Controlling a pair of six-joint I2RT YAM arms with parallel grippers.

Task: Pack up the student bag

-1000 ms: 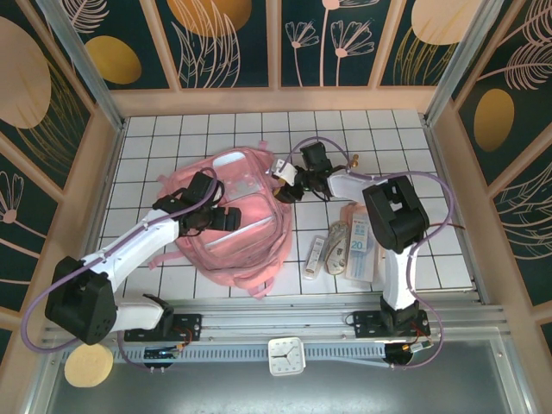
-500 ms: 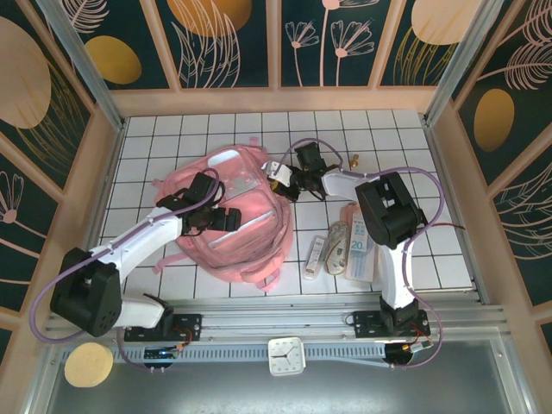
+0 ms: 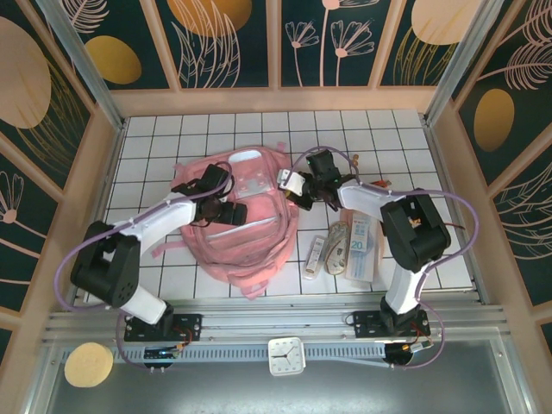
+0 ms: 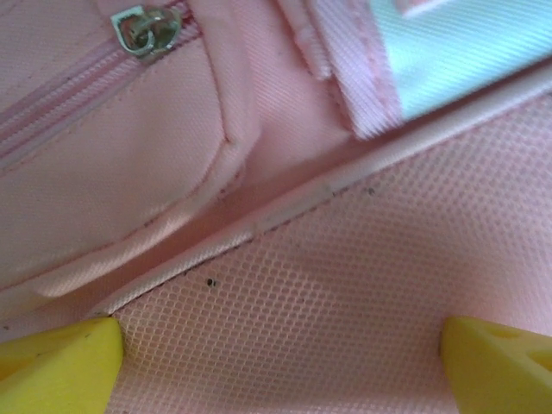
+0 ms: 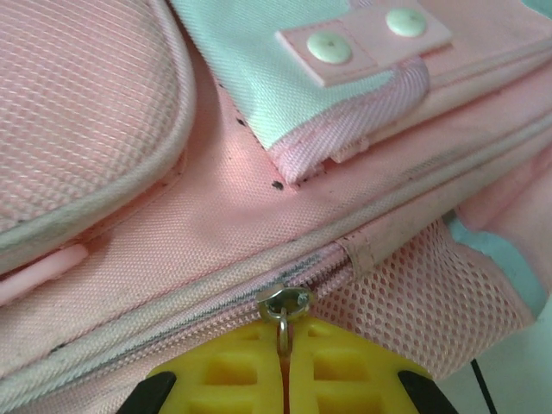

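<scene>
On the bag (image 3: 233, 250), to unzip it.
My right jaws pinched the zip pull (image 5: 283, 304); my left jaws, wide, braced it.

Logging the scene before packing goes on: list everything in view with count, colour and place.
student bag: one, pink, lying at the table's centre
zip pull: one, silver, on the bag's side zip
clear pouch: one, transparent, right of the bag
slim white item: one, between bag and pouch
clock: one, white, in front of the arm bases
disc: one, tan, near-left corner
table: one, white tiled
left gripper: one, yellow fingers, open over the bag's mesh
right gripper: one, yellow fingers, shut on the zip pull
</scene>
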